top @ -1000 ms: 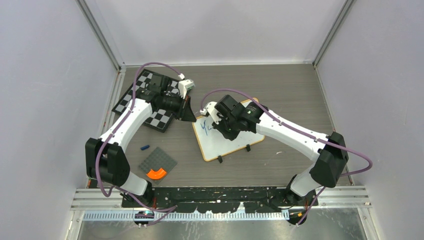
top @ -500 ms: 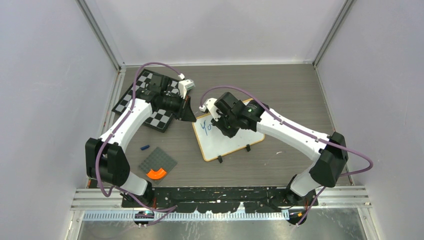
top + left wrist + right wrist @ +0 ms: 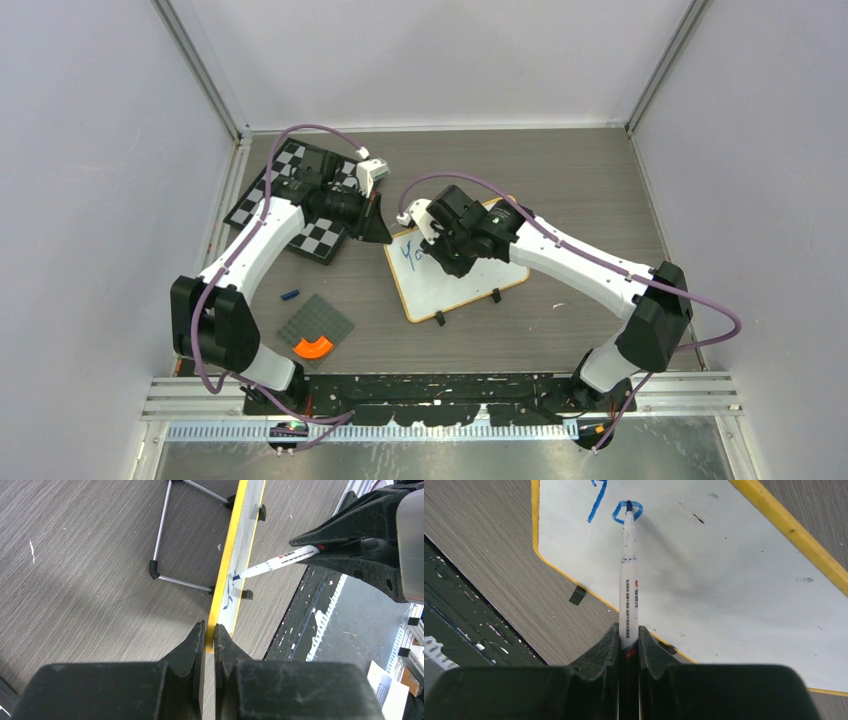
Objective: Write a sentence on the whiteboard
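1. At the far left a chessboard (image 3: 322, 240) is seen under the left arm. Nearer the bases lie a small blue object (image 3: 290, 295) and a grey plate (image 3: 322, 318) bearing an orange piece (image 3: 313, 347). None of these is judged to belong to the task.
2. The left gripper (image 3: 210, 628) is closed narrowly on the frame at the left end of the whiteboard (image 3: 450, 285), which is thereby pinned.
3. The whiteboard lies at mid-table, set askew between the two grippers, with its black clip feet on the near edge.
4. A marker (image 3: 627, 570) is clamped between the jaws of the right gripper (image 3: 628, 630). Its tip is pressed to the board on a blue loop, just beside a slanted blue stroke.
5. The writing step is judged to be in hand and only begun: two characters are visible and most of the surface is bare.
6. For the next move, the tip should be carried rightward to a fresh letter, with light contact and the left clamp unchanged.
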Action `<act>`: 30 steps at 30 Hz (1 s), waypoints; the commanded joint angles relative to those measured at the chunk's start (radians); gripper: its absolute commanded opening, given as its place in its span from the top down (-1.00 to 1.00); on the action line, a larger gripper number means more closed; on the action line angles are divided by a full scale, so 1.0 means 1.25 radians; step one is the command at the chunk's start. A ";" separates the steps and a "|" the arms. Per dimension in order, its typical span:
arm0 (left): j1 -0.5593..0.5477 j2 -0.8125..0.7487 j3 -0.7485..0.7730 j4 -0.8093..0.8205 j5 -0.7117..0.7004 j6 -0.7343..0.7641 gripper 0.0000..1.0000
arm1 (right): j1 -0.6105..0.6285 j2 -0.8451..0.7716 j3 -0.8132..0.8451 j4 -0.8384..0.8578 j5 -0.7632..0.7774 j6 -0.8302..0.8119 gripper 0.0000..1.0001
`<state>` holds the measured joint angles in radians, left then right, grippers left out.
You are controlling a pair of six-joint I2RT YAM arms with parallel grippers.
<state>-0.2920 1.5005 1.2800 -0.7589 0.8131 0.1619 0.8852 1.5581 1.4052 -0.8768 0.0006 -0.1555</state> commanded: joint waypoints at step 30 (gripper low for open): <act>-0.002 -0.003 -0.003 0.008 -0.001 -0.001 1.00 | -0.035 -0.034 -0.011 -0.003 -0.019 0.004 1.00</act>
<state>-0.2920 1.5009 1.2800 -0.7593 0.8227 0.1616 0.8463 1.5230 1.4021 -0.8753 -0.0196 -0.1555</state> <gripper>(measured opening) 0.076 0.198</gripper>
